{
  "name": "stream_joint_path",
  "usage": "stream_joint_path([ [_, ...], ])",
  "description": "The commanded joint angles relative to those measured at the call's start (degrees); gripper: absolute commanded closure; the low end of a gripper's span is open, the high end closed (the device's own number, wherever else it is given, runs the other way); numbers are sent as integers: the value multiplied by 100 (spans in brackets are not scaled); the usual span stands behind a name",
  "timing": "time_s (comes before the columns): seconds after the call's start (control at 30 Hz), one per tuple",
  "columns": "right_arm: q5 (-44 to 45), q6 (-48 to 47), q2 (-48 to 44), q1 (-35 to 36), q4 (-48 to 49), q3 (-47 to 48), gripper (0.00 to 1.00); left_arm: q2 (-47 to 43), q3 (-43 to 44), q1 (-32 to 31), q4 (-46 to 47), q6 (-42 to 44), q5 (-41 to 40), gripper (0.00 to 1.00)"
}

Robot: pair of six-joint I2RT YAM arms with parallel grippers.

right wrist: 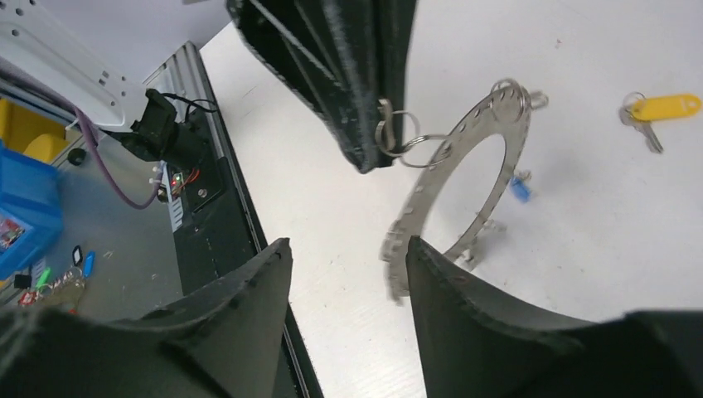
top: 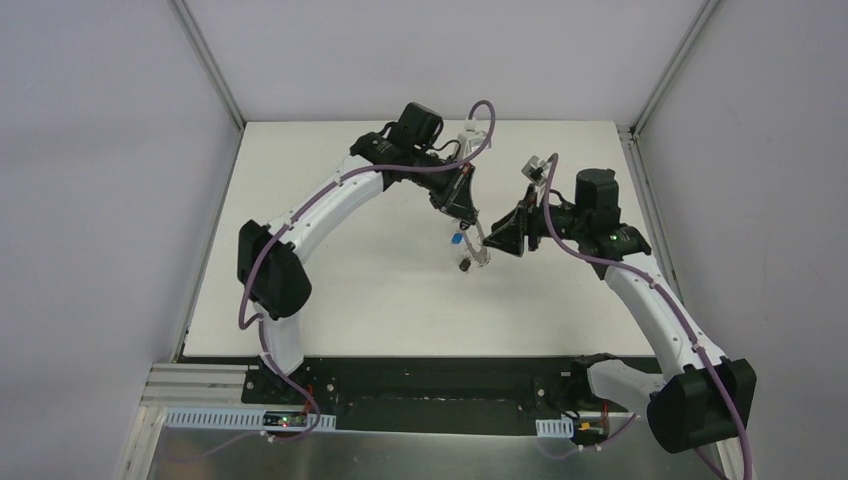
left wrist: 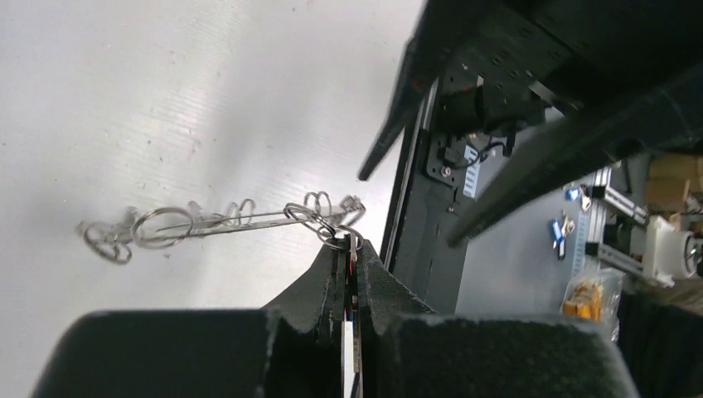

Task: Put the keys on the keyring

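**Hanging keyring, pinched by one loop**

The keyring [right wrist: 481,116] hangs tilted above the table [right wrist: 622,232] — the left gripper [left wrist: 348,257] has its jaws pressed together on one small wire loop at the rim. The right gripper [right wrist: 348,249] sits just beside the ring's lower edge, jaws spread. A blue key [right wrist: 520,189] shows by the rim; a yellow key [right wrist: 663,108] lies farther off.

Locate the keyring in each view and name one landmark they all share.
Top external: keyring near picture centre.
Left wrist: keyring middle left, seen edge-on.
Right wrist: keyring upper right of centre, tilted.
Landmark: left gripper, holding it by the rim.
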Motion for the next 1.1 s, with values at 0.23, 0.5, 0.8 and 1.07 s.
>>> stream_joint_path([
  [0.23, 497, -413, -405, -271, -658, 89, 37, -92, -907, 163, 1215, -872, -63, 100],
  [0.5, 557, -588, -368, -386, -657, -100, 33, -185, -2523, 163, 534, 107, -696, 100],
  [0.8, 558, -743, -429, -569, -661, -257, 31, -32, -3188, -197, 205, 454, -984, 98],
  [1.07, 515, -1137, -420, -591, -879, -359, 28, 273, -3321, -224, -89, 561, -1252, 73],
])
